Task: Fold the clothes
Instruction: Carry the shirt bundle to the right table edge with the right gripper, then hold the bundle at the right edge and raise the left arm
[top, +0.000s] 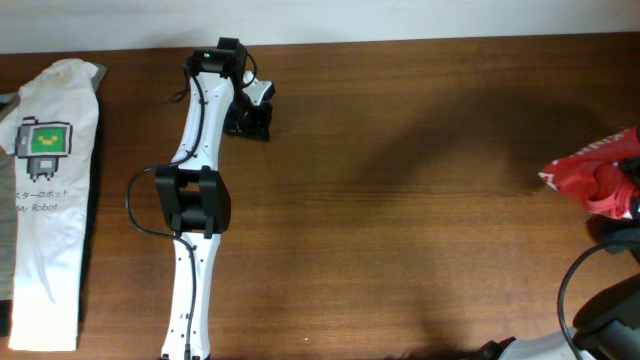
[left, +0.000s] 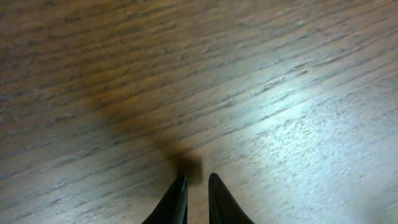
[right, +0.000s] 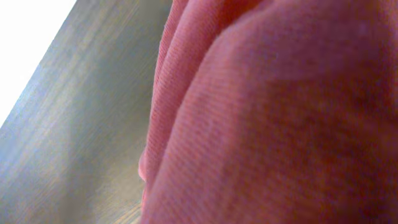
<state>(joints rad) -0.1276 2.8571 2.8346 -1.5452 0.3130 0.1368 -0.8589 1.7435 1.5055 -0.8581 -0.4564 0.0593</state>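
The red-orange T-shirt (top: 592, 175) is bunched in the air over the table's far right edge, with a strip of white lettering showing. My right gripper (top: 631, 203) is buried in it at the frame edge. In the right wrist view the red fabric (right: 280, 118) fills about the right two thirds and hides the fingers, so it seems gripped. My left gripper (top: 256, 117) is at the back left of the table, far from the shirt. In the left wrist view its fingers (left: 197, 182) are nearly together and empty, just above bare wood.
A white T-shirt with a green pixel-robot print (top: 48, 190) lies folded lengthwise along the left edge. The left arm (top: 195, 200) stretches from the front toward the back. The brown wooden table (top: 400, 230) spans the view.
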